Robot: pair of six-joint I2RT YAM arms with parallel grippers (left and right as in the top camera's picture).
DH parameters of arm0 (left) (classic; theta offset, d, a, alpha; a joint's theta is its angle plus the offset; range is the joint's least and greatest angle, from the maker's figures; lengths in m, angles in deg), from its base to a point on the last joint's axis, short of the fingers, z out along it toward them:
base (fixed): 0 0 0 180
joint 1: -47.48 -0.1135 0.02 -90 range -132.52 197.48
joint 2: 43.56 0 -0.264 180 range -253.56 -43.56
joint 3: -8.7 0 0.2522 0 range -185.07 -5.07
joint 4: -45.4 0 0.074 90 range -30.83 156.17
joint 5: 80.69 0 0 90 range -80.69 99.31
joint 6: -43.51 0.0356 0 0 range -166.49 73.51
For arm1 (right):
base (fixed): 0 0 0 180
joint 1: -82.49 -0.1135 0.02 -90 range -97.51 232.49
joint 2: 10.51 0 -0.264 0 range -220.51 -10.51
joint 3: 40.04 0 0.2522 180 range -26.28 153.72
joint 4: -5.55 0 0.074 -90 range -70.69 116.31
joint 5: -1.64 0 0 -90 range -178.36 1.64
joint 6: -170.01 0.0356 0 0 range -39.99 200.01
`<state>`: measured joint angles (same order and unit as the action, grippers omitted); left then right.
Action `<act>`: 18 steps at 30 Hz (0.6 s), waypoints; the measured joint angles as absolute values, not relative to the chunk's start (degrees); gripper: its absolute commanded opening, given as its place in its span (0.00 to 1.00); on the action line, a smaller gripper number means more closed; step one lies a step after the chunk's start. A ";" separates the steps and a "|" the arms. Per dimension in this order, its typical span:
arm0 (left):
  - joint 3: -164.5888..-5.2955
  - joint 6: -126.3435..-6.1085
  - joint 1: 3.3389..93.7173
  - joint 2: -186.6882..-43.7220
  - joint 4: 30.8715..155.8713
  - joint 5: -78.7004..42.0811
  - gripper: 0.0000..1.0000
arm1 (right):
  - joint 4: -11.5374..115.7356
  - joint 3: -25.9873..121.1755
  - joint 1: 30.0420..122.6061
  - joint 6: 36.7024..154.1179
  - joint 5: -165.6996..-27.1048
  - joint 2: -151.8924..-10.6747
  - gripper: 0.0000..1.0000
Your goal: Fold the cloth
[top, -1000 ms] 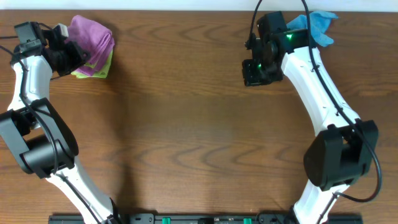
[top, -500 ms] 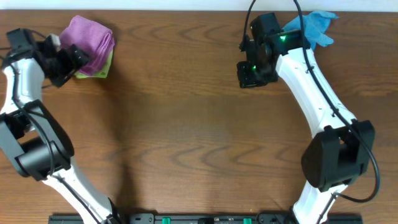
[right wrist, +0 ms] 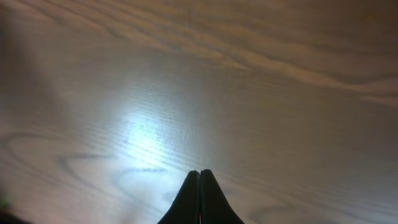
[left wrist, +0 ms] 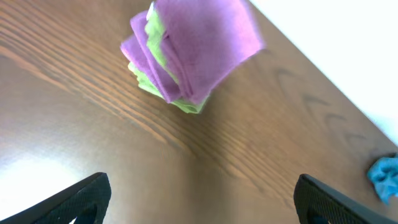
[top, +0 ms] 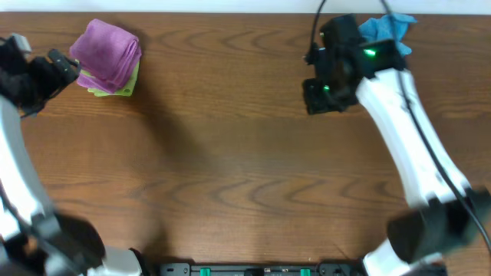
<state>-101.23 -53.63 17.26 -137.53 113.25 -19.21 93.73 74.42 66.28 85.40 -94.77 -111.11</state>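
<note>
The purple cloth [top: 107, 55] lies folded into a small thick square at the table's far left, on top of a lime-green folded cloth [top: 116, 87]. In the left wrist view the purple cloth [left wrist: 196, 43] sits ahead with green edges [left wrist: 152, 87] showing beneath it. My left gripper [top: 55, 75] is open, just left of the stack and clear of it; its fingers [left wrist: 81, 199] stand wide apart over bare wood, and the gripper [left wrist: 202, 200] holds nothing. My right gripper [top: 321, 98] hovers at the far right, shut and empty [right wrist: 200, 180].
A bright blue cloth [top: 387, 31] lies crumpled at the far right edge behind the right arm, and it shows at the right border of the left wrist view as the blue cloth [left wrist: 382, 177]. The wooden table [top: 230, 169] spreads between the arms.
My left gripper has opened, let go of the purple cloth and drawn back to the left. The right arm has shifted slightly to the right, still shut.
</note>
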 measured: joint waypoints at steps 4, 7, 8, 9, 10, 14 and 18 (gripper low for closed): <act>-101.33 -53.52 17.26 -126.80 118.12 -18.42 0.95 | 96.70 74.49 66.28 84.33 -93.70 -99.87 0.01; -101.36 -52.95 17.39 -118.34 123.11 -18.00 0.95 | 98.84 74.51 66.28 83.83 -93.44 -92.90 0.02; -101.36 -52.47 17.55 -115.94 124.35 -17.79 0.95 | 99.82 74.55 66.28 83.63 -93.42 -90.54 0.01; -101.36 -51.77 18.03 -112.64 125.69 -17.63 0.95 | 100.79 74.55 66.28 83.59 -93.44 -88.62 0.02; -101.33 -51.16 18.57 -110.28 126.50 -17.54 0.95 | 101.64 74.58 66.28 83.56 -93.42 -86.80 0.02; -99.63 -48.36 22.18 -97.75 128.16 -17.54 0.95 | 104.54 74.05 66.28 83.19 -93.13 -77.91 0.02; -94.25 -45.41 24.67 -85.97 130.89 -18.29 0.96 | 103.80 68.37 66.28 83.13 -92.41 -66.48 0.02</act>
